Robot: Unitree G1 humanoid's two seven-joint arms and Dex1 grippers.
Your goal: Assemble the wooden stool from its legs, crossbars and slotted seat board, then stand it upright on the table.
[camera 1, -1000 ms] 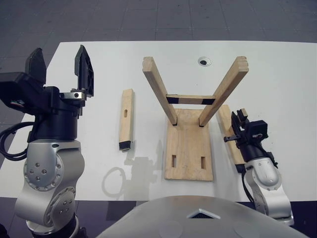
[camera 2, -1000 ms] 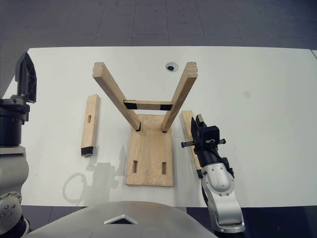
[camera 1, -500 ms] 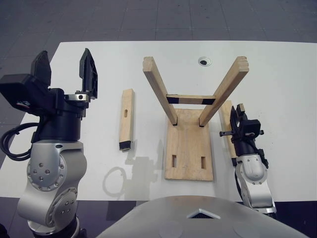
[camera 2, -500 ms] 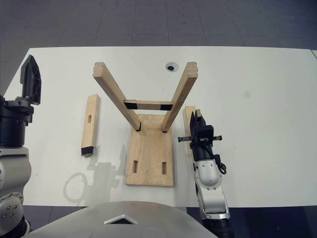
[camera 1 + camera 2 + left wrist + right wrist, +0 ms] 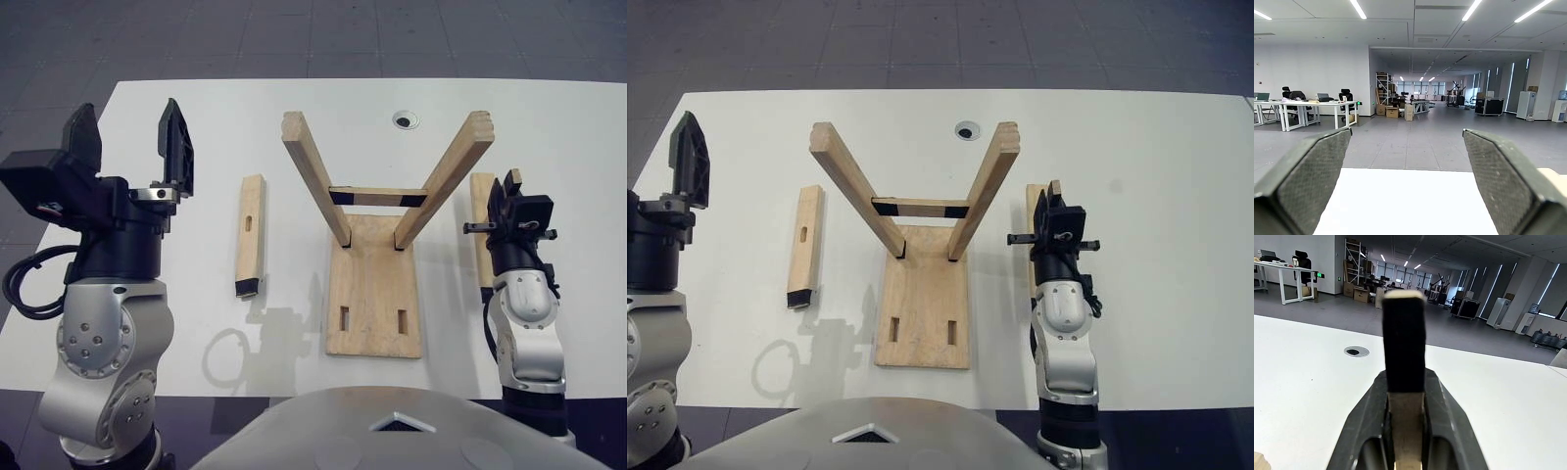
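- Step, I judge: fitting the third leg (image 5: 480, 230) into the seat board (image 5: 374, 284)'s empty slots; next, stand it upright over one
- Right claw (image 5: 513, 199) clamped on a black-banded crossbar (image 5: 1404, 333), seemingly plugged into that leg; left claw (image 5: 129, 147) spread wide, holding nothing
- Leg: right of the board, lengthwise from the table (image 5: 578, 147)'s near edge to its far edge

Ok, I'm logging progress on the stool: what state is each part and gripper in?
Seat board, flat on table; near slots empty.
Two legs, standing in far slots.
Crossbar, joining them.
Loose leg, lying flat.
Held crossbar, clamped.
Right gripper, shut on it.
Left gripper, open, empty.
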